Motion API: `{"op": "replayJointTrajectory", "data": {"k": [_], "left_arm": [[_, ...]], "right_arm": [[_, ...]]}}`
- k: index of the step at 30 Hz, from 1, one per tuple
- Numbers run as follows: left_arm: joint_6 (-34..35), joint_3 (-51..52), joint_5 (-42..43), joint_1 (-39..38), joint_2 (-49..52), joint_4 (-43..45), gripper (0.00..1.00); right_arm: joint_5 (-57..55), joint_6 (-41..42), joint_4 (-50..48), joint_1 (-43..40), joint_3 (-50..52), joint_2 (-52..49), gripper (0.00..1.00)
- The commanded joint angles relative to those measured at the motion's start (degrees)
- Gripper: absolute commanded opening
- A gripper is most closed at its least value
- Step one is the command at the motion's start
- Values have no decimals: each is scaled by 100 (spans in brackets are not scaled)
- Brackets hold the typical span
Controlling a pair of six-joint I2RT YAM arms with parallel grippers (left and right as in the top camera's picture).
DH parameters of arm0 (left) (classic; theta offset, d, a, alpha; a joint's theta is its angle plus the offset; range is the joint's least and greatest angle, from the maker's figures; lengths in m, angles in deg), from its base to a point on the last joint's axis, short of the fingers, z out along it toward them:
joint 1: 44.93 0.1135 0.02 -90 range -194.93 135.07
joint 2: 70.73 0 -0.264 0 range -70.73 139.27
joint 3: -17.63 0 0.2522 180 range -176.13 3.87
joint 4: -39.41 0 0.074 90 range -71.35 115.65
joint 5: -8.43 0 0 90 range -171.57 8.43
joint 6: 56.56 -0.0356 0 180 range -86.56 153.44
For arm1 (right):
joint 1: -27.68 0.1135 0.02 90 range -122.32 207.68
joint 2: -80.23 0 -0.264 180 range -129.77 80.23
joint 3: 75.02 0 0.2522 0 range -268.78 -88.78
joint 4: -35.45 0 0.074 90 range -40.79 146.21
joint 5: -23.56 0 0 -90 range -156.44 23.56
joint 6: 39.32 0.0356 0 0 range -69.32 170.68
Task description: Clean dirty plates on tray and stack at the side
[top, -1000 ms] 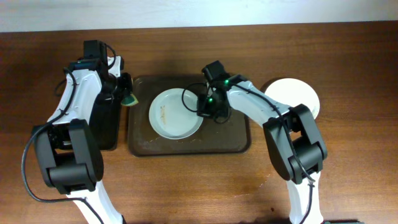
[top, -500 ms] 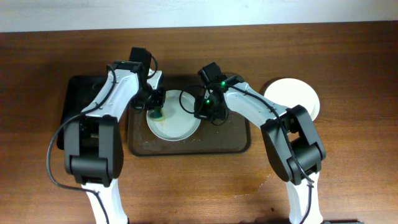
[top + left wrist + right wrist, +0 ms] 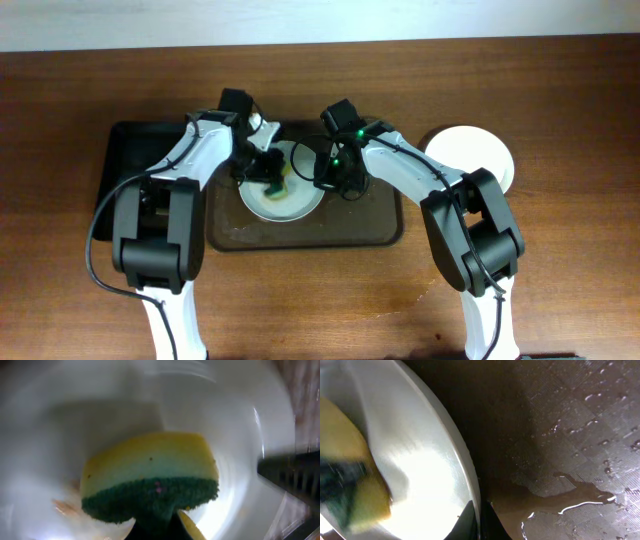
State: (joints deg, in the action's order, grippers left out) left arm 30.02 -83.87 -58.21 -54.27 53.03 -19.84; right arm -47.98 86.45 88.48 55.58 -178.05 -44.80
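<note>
Brown wooden table (image 3: 560, 280) fills the overhead view, with a pale wall strip along the top. The dark-brown tray (image 3: 380, 225) lies centred, its long axis running left to right. 1 plate (image 3: 300, 205) sits inside it, and another plate (image 3: 480, 150) rests on the wood to its right. A black tray (image 3: 120, 150) lies at the left.

Left wrist view: the left gripper (image 3: 155, 527) clamps a yellow-green sponge (image 3: 150, 470) against the plate's white floor.

Right wrist view: the right gripper (image 3: 479, 522) pinches that plate's rim over the wet tray surface.
</note>
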Motion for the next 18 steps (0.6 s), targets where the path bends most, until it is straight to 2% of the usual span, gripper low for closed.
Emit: {"op": "replayJointTrajectory", "data": {"k": [1,3,6,10,11,13,16,18], "left_arm": [[407,39,-776,94,219,649,1],[485,39,-1283,90,219,710,1],[935,39,-2345,90,219,151,0],[765,39,-2505,90,219,-929,1],[632,39,-2347,90,219,-1060,1],[-501,39,-398,90,219,-1244,1],[-876,39,914,90,219,-1193,1],[-822,39,1209,90,223,-942,0]], "right_arm": [[-105,-15,39,11,-31,-127,4],[-107,-15,42,11,-31,-127,4],[-107,-15,39,11,-31,-127,4],[-107,-13,37,11,-31,-127,4],[-107,-13,37,11,-31,-127,4],[-107,-13,35,11,-31,-127,4],[-107,-13,37,11,-31,-127,4],[-107,-13,37,11,-31,-127,4]]}}
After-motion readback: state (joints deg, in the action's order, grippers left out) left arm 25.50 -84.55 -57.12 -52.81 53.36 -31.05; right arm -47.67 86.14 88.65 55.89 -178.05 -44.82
